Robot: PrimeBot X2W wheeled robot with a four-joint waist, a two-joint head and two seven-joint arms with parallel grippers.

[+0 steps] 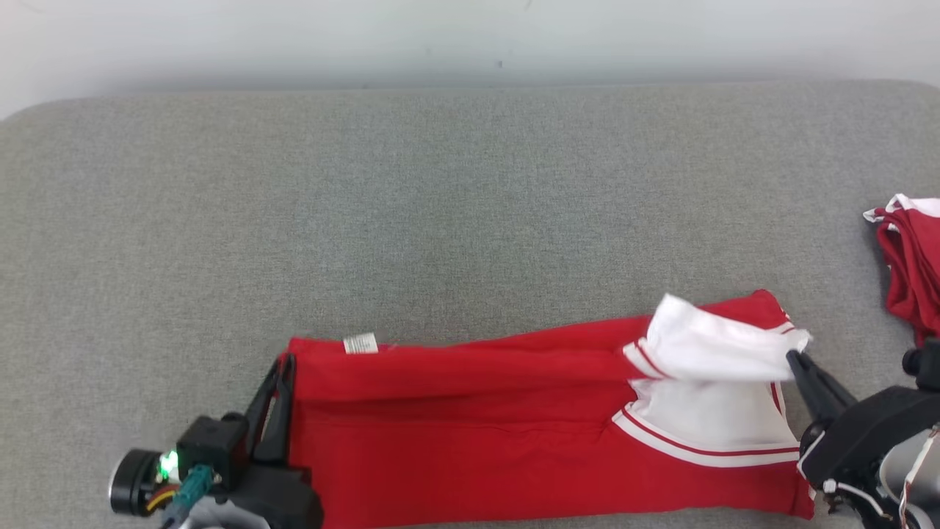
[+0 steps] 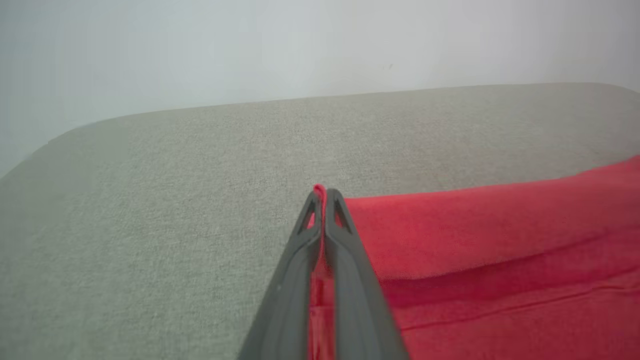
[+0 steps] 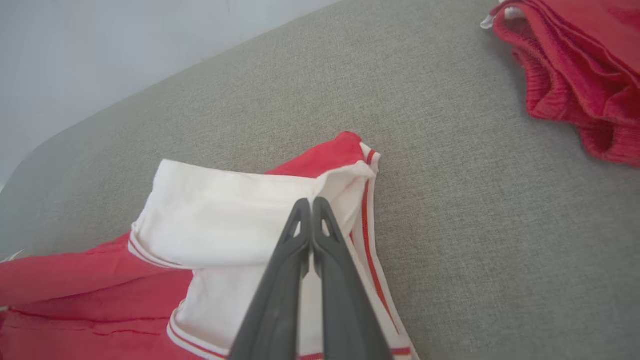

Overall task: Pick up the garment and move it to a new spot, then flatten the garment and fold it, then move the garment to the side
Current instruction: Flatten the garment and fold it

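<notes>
The garment [image 1: 477, 426] is red with white, red-striped panels at its right end, and lies stretched along the near edge of the grey padded surface [image 1: 440, 184]. My left gripper [image 1: 285, 361] is shut on its left edge; in the left wrist view, red cloth [image 2: 475, 235] shows pinched between the closed fingers of the left gripper [image 2: 322, 192]. My right gripper [image 1: 793, 358] is shut on the right end. There a white flap [image 3: 220, 220] is lifted and folded back toward the tips of the right gripper [image 3: 311, 202].
A second heap of red cloth with white trim [image 1: 914, 264] lies at the surface's right edge, seen also in the right wrist view as the heap [image 3: 575, 65]. A pale wall rises behind the grey surface. A small white label [image 1: 360, 343] sits on the garment's far edge.
</notes>
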